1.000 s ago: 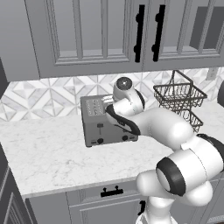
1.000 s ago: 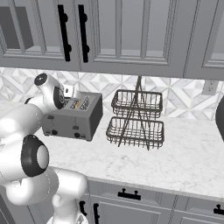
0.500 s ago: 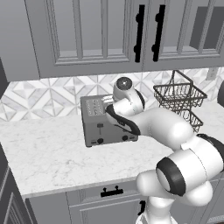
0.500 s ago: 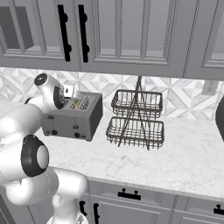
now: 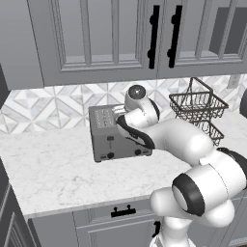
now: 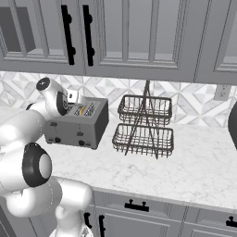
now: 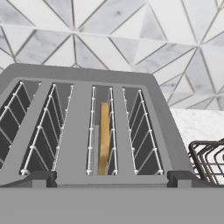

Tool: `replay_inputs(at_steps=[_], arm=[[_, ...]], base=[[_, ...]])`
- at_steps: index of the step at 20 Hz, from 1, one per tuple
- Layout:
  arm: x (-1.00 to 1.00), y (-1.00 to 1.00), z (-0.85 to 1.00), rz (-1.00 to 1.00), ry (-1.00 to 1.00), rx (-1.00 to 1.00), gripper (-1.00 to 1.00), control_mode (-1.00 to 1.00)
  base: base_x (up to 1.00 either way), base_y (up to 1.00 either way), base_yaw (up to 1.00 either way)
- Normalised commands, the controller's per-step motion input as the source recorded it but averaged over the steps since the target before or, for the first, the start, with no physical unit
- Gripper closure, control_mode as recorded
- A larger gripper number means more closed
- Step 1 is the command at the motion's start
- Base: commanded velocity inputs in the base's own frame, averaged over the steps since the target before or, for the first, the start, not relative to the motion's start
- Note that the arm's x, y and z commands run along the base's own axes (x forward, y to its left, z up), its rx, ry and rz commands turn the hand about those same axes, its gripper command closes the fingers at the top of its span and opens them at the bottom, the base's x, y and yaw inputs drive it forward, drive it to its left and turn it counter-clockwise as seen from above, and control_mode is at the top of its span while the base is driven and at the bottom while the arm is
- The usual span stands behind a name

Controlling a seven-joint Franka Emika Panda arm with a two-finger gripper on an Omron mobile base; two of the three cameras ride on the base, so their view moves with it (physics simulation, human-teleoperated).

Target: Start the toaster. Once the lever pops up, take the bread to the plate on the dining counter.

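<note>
The grey four-slot toaster [image 5: 113,135] stands on the marble counter against the tiled wall, its levers and knobs on the front face. Seen from the other side, the toaster [image 6: 76,126] has my white hand right above it. A thin golden-tan bread [image 7: 103,138] slice stands upright, low in the third slot from the left of the toaster [image 7: 78,131]; the bread [image 6: 81,110] also peeks out as an orange sliver. My gripper [image 7: 111,178] hovers just above the slots, open, with one fingertip on each side and nothing between them. The plate and the dining counter are out of view.
A two-tier black wire basket [image 6: 146,126] stands right of the toaster; its basket rim [image 7: 210,157] comes close to the hand. Upper cabinets [image 5: 159,34] hang above. A dark rounded object [image 6: 233,125] sits at the far right. Bare marble lies in front of the toaster.
</note>
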Motion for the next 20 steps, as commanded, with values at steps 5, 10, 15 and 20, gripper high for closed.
replay_inputs(at_steps=[5,10,15,20], arm=[[0.00,0.00,0.00,0.00,0.00,0.00,-1.00,-1.00],[0.00,0.00,0.00,0.00,0.00,0.00,-1.00,-1.00],[0.00,0.00,0.00,0.00,0.00,0.00,-1.00,-1.00],[0.00,0.00,0.00,0.00,0.00,0.00,-1.00,-1.00]], base=[[0.00,0.00,0.00],[0.00,0.00,0.00],[0.00,0.00,0.00],[0.00,0.00,0.00]])
